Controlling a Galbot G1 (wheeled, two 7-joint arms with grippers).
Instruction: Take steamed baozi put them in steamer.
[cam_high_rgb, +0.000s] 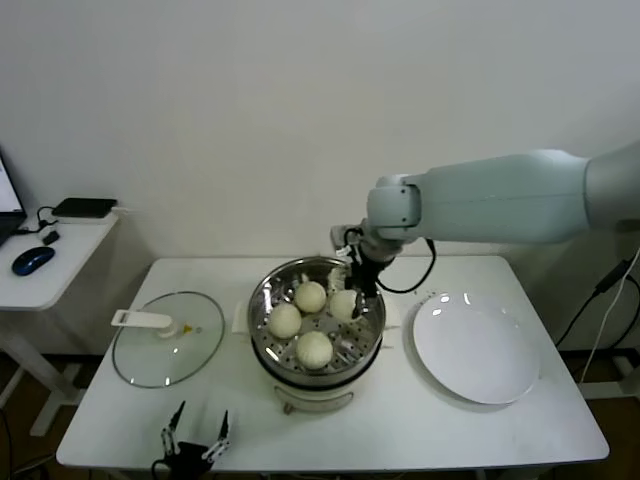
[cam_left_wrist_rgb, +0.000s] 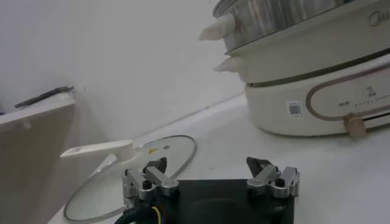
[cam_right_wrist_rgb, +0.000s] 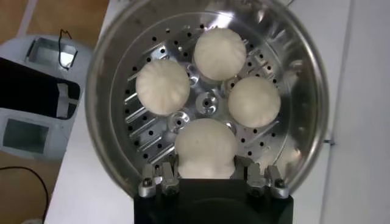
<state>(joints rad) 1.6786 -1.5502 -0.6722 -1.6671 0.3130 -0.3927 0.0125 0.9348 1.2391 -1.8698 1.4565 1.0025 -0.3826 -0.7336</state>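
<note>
Now down inside the steamer (cam_high_rgb: 262, 300), at its right side: right gripper (cam_high_rgb: 358, 290), pressed in on one of the steamed baozi (cam_high_rgb: 345, 303) from both sides. Held softly by the look of it, likely so as not to squash the round dough. From the right wrist view, same bun (cam_right_wrist_rgb: 206, 143) sitting between the two fingers (cam_right_wrist_rgb: 167, 170), low over the holey tray, in the one open spot beside three others. Three set apart in a ring, probably to leave room for steam and for this fourth one.

Off to the left on the table (cam_high_rgb: 480, 430): glass lid (cam_high_rgb: 165, 350), lying flat, well apart from the pot, so as to keep the top open for dropping buns in. Off to the right: white plate (cam_high_rgb: 475, 350), no bun on it.

Near the front edge, left of the pot: left gripper (cam_high_rgb: 197, 432), spread wide, holding nothing, waiting out of the way.

Nearly done, by the look of it; only letting go and lifting out left to do.
</note>
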